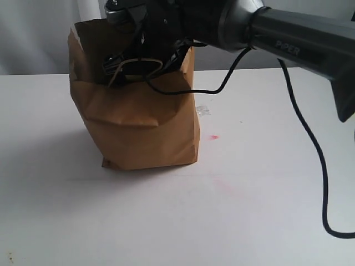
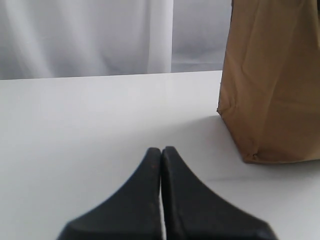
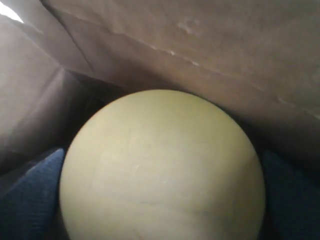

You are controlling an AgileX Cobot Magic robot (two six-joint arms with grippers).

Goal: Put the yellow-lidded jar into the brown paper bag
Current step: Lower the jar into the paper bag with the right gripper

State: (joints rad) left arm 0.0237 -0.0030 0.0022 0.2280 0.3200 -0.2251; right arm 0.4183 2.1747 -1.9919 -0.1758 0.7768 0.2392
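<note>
Reaching in from the right of the exterior view, the right arm (image 1: 288, 41) passes over the ragged top edge of the brown paper bag (image 1: 136, 127), and its wrist end is sunk in the bag's open mouth. The bag stands upright on the white desk (image 1: 249, 210), its front panel creased and bulging. One twisted paper handle (image 1: 133, 65) loops across the opening, in front of the dark arm hardware. A black cable (image 1: 310, 149) hangs from the arm: one short loop sags across the bag's upper front, and a longer run trails down to the desk at the right. A small red smear (image 1: 213, 137) marks the desk near the bag's right side.

Right wrist view, inside the bag: the round lid of the yellow-lidded jar (image 3: 162, 170) fills most of the frame, and the jar's body is hidden beneath it. The right claw (image 3: 162, 210) is clamped on the jar, with its blue pads (image 3: 30, 200) set against opposite sides of the lid. Brown paper walls close in around the lid. Whether the jar rests on the bag's floor cannot be told.

Left wrist view: the left claw (image 2: 161, 167) hangs low over bare desk, its two black fingers pressed together with nothing between them. The bag's lower corner stands near it but apart. A white curtain (image 2: 100, 35) hangs behind the desk.
</note>
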